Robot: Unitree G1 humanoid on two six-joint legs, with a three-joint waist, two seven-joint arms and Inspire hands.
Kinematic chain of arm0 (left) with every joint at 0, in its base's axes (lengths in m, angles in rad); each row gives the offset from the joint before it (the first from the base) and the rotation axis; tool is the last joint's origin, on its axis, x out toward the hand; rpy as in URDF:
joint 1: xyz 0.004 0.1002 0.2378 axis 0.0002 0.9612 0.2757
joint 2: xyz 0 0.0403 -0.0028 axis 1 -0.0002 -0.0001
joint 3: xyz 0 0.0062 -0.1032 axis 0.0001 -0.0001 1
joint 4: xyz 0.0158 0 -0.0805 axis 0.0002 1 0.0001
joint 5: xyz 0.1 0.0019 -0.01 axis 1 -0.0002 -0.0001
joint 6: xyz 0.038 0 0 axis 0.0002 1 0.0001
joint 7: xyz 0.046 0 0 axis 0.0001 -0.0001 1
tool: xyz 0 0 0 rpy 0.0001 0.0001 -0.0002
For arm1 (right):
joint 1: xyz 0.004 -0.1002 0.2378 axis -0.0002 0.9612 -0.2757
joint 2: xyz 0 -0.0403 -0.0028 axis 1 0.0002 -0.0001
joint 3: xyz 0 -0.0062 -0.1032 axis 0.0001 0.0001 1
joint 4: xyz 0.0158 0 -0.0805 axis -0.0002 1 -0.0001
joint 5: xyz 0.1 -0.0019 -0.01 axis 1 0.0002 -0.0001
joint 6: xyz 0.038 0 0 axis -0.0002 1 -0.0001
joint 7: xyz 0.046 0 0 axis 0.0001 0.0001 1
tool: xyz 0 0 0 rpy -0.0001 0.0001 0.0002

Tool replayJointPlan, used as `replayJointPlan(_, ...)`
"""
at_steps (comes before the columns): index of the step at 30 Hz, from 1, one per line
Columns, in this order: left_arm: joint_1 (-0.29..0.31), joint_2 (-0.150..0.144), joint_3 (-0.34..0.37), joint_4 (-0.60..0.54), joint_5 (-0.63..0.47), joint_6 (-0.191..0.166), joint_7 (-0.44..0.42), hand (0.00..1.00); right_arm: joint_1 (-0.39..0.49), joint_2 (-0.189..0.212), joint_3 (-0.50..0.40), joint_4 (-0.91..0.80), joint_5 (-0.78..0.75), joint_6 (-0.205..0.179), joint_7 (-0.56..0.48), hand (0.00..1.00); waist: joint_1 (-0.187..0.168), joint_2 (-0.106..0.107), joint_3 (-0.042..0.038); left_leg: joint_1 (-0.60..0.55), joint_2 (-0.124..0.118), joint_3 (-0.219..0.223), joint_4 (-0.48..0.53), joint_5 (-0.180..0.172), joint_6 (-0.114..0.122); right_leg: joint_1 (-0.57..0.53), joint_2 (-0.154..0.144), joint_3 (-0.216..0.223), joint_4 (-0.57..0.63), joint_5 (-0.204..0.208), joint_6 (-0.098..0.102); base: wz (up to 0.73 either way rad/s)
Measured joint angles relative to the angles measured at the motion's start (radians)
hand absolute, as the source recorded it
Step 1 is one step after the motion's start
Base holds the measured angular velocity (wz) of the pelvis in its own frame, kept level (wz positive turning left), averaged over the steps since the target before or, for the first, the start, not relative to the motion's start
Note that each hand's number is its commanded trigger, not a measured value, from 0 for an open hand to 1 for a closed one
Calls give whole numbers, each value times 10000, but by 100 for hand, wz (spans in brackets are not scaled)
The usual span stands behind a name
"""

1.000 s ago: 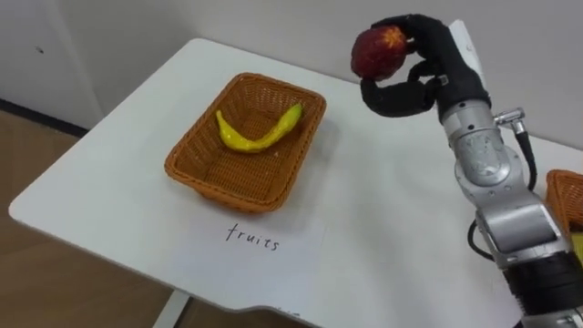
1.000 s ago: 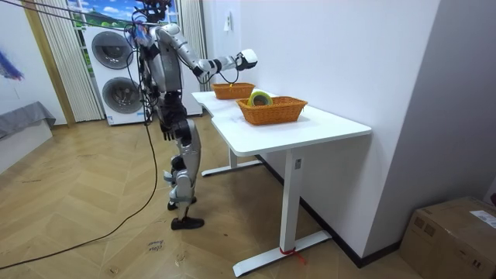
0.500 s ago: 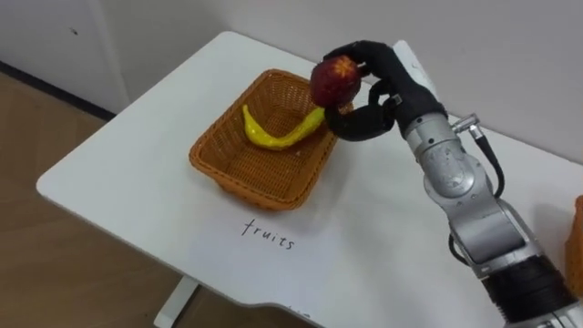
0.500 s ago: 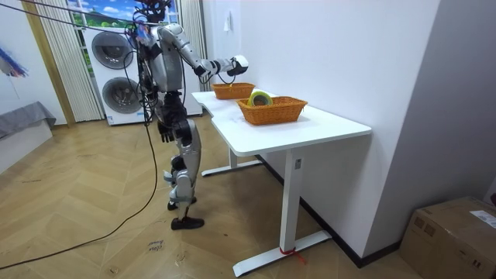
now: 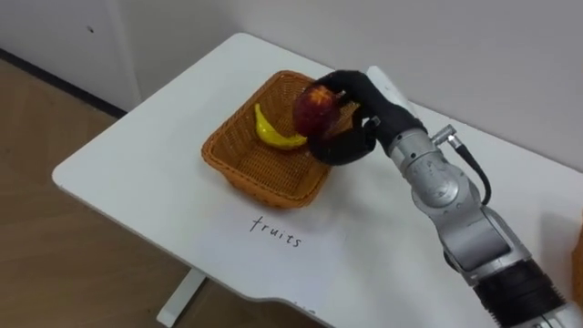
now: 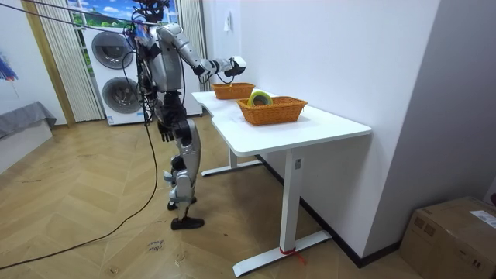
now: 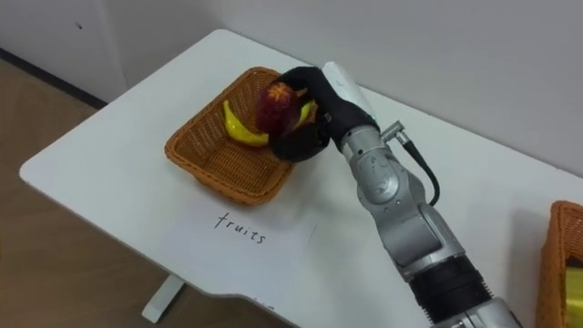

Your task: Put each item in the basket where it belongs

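- Left hand [image 6: 165,133] hangs beside the hip in the room view
- Wicker basket [image 5: 239,169] on the white table [image 5: 137,159] — 1 yellow banana [image 5: 271,135] lies inside
- Red apple [image 5: 312,111] over the basket's far right corner, clasped by the right hand [image 5: 355,138]
- Second basket [image 7: 562,241] at the right edge

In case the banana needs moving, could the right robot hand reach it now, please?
Probably not: the right robot hand is curled round a red fruit, though the banana lies open in the basket.
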Motion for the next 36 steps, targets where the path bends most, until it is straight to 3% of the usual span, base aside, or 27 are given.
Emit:
replayJointPlan(4, 6, 7, 6, -4, 0, -2, -132, 0, 68, 37, 1, 6, 138, -2, 71, 100, 43, 2, 1, 23, 12, 8, 7, -2, 2, 14, -1, -3, 1, 1, -1, 0)
replayJointPlan(6, 5, 20, 5, -4, -4, -5, -143, 0, 247, 44, 2, 6, 173, -2, 75, 50, 46, 7, 3, 25, 12, 7, 2, -2, 2, 12, -1, -7, 0, 1, -1, 0)
replayJointPlan(7, 4, 24, 5, -4, -4, -7, -143, 0, 294, 45, 2, 6, 173, -2, 76, 7, 46, 10, 5, 25, 12, 7, 0, -2, 2, 10, -1, -7, 0, 1, -1, 0)
replayJointPlan(8, 3, 34, 5, -4, -4, -12, -144, 0, 375, 45, 2, 6, 173, -2, 80, 0, 44, 17, 9, 24, 12, 7, -6, -2, 2, 5, 1, -6, 0, 1, -1, 0)
replayJointPlan(26, 147, 77, 10, -4, 3, -2, -155, 0, 479, 45, 0, 7, 440, -9, 112, 0, 69, 92, 23, 33, 3, -1, -24, -1, 1, 11, 11, -33, -8, 1, -1, 0)
replayJointPlan(36, 112, 80, 14, -10, 3, -3, -152, 0, 479, 43, -1, 10, 448, -25, 110, 0, 283, 100, 21, 30, 2, -4, -34, -1, 0, -1, 16, -9, -22, 0, -1, 0)
